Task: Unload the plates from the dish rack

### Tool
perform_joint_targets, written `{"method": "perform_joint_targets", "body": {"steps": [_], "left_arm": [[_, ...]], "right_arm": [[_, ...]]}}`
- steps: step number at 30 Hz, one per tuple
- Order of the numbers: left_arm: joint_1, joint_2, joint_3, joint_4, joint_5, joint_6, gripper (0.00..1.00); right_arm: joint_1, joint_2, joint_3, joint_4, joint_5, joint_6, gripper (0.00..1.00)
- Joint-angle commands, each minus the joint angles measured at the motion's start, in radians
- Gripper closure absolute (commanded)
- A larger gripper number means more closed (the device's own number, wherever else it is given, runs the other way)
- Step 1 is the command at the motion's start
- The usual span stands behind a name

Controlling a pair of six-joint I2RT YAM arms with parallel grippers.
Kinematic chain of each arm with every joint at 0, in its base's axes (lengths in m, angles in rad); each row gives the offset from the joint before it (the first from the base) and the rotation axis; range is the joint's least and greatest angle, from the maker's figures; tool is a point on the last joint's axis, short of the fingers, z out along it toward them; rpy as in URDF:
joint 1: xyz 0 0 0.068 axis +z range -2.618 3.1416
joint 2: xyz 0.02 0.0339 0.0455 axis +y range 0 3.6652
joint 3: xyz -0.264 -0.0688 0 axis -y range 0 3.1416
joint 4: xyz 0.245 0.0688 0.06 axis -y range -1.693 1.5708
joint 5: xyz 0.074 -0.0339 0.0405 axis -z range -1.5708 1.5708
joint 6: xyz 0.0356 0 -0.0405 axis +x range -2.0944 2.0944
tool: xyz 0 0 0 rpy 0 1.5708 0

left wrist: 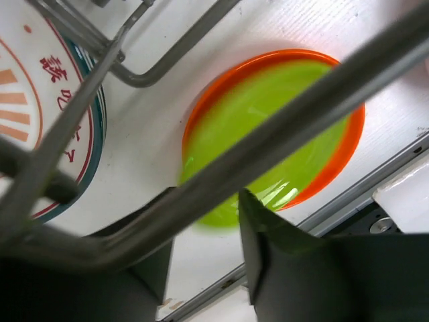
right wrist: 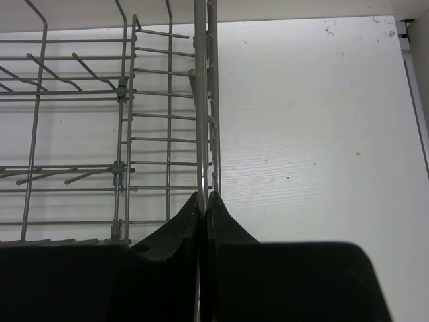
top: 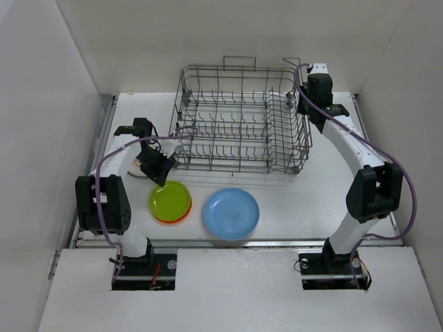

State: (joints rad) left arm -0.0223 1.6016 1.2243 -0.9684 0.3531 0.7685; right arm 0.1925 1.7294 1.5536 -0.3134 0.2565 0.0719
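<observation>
Right claw (right wrist: 203,201) clamps the rim of the one rack (top: 242,117), left claw (left wrist: 206,228) slightly parted and empty; four plates lie on the desk (top: 311,200): green (top: 170,198) atop orange (top: 177,220), one blue (top: 231,213), one patterned (left wrist: 30,80).

White arms (top: 344,142), black joints (top: 374,194), purple cables (top: 414,200).

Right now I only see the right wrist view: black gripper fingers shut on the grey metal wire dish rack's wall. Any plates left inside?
Observer: None visible in the dish rack from the top camera.
Operator: Where are they?
Observer: A lime green round plate sits stacked on an orange round plate, front left of the table.
Operator: Anything else?
Observer: A blue round plate lies flat just right of that stack.
</observation>
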Motion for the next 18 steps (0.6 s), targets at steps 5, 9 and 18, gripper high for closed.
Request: {"method": "perform_joint_targets", "body": {"steps": [5,9,18], "left_arm": [[-0.008,-0.006,0.003,-0.029,-0.013,0.041,0.51],[-0.008,-0.015,0.024,-0.029,-0.042,0.029,0.51],[0.182,-0.072,0.191,0.017,0.136,-0.199,0.51]], "right_arm": [[0.012,0.013,-0.029,0.039,-0.013,-0.024,1.00],[0.012,0.013,-0.029,0.039,-0.013,-0.024,1.00],[0.012,-0.016,-0.009,0.030,-0.013,-0.024,1.00]]}}
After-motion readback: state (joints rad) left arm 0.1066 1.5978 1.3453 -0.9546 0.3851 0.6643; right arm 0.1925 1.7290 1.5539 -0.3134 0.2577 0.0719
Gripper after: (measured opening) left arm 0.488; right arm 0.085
